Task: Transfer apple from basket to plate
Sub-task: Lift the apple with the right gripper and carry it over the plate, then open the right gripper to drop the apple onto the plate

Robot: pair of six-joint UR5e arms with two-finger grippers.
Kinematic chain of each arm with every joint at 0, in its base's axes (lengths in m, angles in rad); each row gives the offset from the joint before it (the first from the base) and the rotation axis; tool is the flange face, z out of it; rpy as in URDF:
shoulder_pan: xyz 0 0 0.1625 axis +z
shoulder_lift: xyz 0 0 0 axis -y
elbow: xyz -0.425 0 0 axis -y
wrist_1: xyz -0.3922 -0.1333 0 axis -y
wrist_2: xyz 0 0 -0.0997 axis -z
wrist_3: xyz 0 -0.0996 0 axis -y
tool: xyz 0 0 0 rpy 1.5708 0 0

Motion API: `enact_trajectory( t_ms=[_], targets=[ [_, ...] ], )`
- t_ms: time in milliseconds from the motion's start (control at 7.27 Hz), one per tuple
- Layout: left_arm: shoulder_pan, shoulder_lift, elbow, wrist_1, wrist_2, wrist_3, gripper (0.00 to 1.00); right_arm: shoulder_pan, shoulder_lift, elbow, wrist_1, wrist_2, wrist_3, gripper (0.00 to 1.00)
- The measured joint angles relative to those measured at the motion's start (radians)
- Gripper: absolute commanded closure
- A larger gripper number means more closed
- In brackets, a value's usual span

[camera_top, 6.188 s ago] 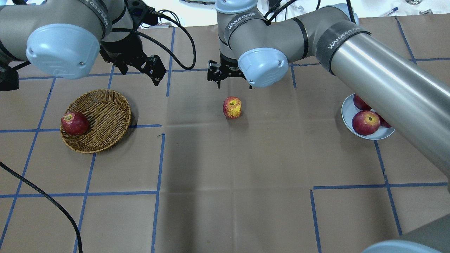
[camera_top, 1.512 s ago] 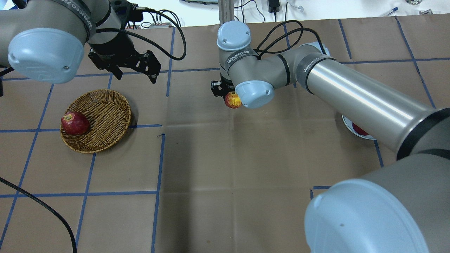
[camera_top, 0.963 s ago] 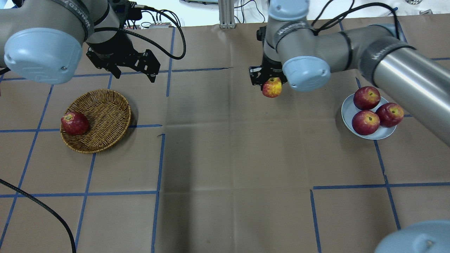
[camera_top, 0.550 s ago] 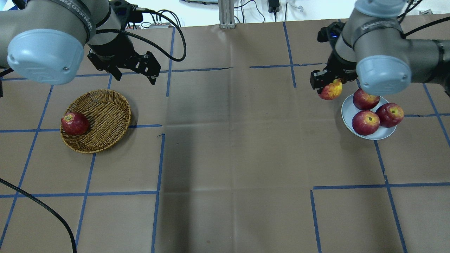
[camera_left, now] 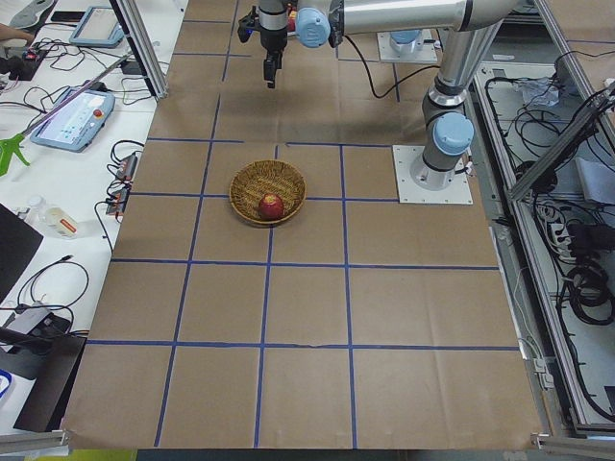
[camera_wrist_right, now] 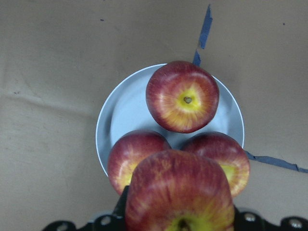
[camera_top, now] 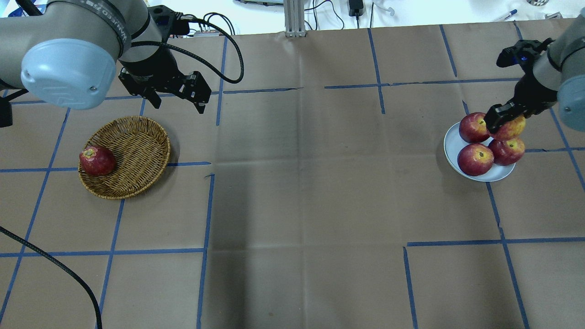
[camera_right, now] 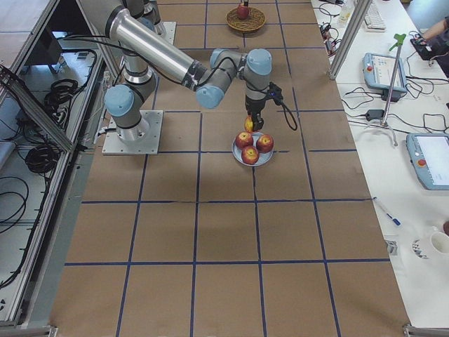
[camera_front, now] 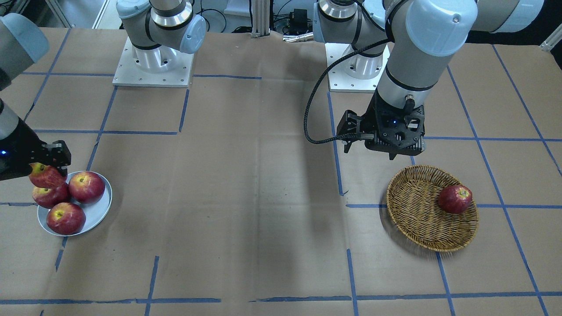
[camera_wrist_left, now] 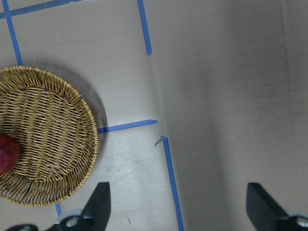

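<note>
We see the plate point(camera_top: 451, 147) holding three dark red apples point(camera_top: 475, 159) and the basket point(camera_top: 137, 151) holding one more point(camera_top: 97, 160). Our right gripper point(camera_top: 504, 124), reaching down over the plate, is clamped on the apple point(camera_top: 511, 130), which hangs just above those three. Our left gripper point(camera_top: 177, 97) hovers near the basket, jaws spread wide and empty.

Bright, even light is falling from above on the brown paper-covered tabletop point(camera_top: 320, 205).
A broad soft shadow is running down its middle, and a darker one is hugging one side of the round tan woven wicker basket point(camera_top: 137, 151). In the right wrist view the close yellow-streaked red apple point(camera_wrist_right: 178, 192) is looking slightly soft at the bottom edge.
</note>
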Motion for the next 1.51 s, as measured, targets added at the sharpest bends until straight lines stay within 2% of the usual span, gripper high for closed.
enact_trajectory(
  t_ms=[275,825,962,1100,1512],
  targets=[
    [0.000,-0.004,-0.001,-0.001,-0.004,0.000,0.01,-0.038,0.025,0.021,-0.007,0.006,-0.035,0.40],
    [0.002,-0.010,-0.011,-0.023,-0.009,0.001,0.01,-0.033,0.064,0.033,-0.041,0.049,0.025,0.38],
    [0.002,-0.011,-0.008,-0.023,-0.008,0.000,0.01,-0.031,0.086,0.031,-0.083,0.051,0.027,0.23],
    [0.002,-0.011,-0.003,-0.023,-0.007,0.000,0.01,-0.029,0.100,0.030,-0.108,0.051,0.027,0.00],
    [0.002,-0.010,-0.005,-0.021,-0.008,0.001,0.01,-0.014,0.102,0.028,-0.118,0.049,0.031,0.00]
  ],
)
